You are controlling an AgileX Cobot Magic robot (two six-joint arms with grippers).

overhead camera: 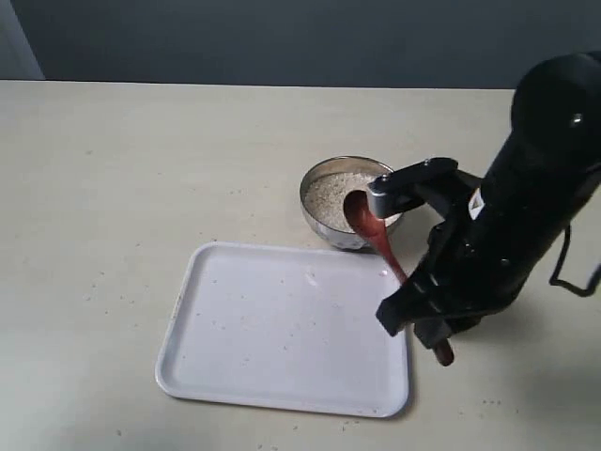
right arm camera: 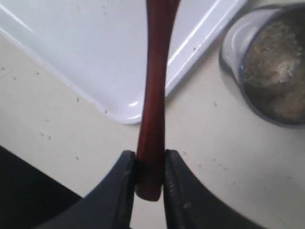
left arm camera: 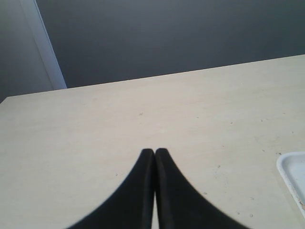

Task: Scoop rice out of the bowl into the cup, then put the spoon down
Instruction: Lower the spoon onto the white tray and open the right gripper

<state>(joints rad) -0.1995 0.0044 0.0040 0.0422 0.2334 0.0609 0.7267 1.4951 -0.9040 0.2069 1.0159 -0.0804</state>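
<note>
Reddish-brown spoon (right arm camera: 153, 95) in right claw (right arm camera: 150, 158)

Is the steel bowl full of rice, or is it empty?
Neither: pale rice lies well below the rim of the bowl in the exterior view.

Spoon (overhead camera: 362, 212) glossy reddish-brown; bowl (overhead camera: 311, 212) shiny silver steel; rice (overhead camera: 331, 194) pale off-white, granular; tray (overhead camera: 272, 329) plain white; counter (overhead camera: 113, 160) cream with fine dark specks; left claw (left arm camera: 155, 153) and right claw (right arm camera: 150, 160) matte black; wall (overhead camera: 282, 38) dark grey-blue.

White tray (overhead camera: 282, 329) — flat on a pale, speckled table (overhead camera: 113, 169)
</note>
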